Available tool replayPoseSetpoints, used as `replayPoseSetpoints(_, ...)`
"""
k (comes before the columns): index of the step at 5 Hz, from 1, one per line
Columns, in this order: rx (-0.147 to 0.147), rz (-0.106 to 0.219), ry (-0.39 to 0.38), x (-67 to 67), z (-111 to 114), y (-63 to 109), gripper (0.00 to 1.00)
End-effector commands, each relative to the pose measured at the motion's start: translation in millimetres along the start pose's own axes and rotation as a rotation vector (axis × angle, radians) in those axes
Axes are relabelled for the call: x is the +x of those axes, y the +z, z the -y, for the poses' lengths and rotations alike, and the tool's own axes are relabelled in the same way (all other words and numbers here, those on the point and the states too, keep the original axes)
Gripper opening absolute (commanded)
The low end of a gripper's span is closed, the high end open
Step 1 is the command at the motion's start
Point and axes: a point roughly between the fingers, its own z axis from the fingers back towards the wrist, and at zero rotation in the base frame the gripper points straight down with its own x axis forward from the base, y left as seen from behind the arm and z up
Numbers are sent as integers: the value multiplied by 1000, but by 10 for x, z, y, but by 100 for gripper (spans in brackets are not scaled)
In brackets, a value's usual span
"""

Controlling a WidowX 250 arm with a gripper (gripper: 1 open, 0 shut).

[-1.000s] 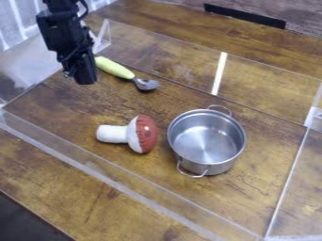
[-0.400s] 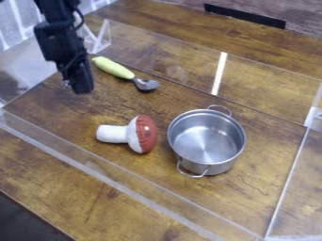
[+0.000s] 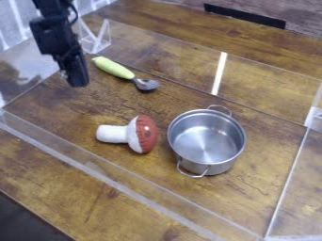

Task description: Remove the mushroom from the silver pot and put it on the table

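The mushroom (image 3: 131, 134) lies on its side on the table (image 3: 75, 179), just left of the pot (image 3: 208, 139) and outside it; cap and pot wall look close, perhaps touching, though that is hard to tell. The pot is empty. Judged from this, the task's placing is already done.

The claw (image 3: 77, 75) hangs at the upper left, pointing down, its jaws pressed together with nothing between them. The mushroom lies well apart from it, down and to the right in the picture, nearer the camera. Its long axis runs roughly left to right: white stem to the left, reddish cap to the right, toward the pot. Only one arm is present, so no choice of hand arises. Any coming move likely needs only a clear retreat, and the claw stands near the spoon (image 3: 124, 73), whose yellow handle lies just to its right.

Count: one mushroom, one pot, one spoon, one claw.
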Motion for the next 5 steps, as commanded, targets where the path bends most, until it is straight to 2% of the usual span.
replayPoseSetpoints(1, -18, -14, -33, 87, 54, 321, 0)
replayPoseSetpoints(2, -3, -9, -90, 113, 41, 425, 0)
replayPoseSetpoints(4, -20, 3, -77, -119, -15, 112, 0)
replayPoseSetpoints(5, -6, 2, -89, -204, -95, 53, 0)
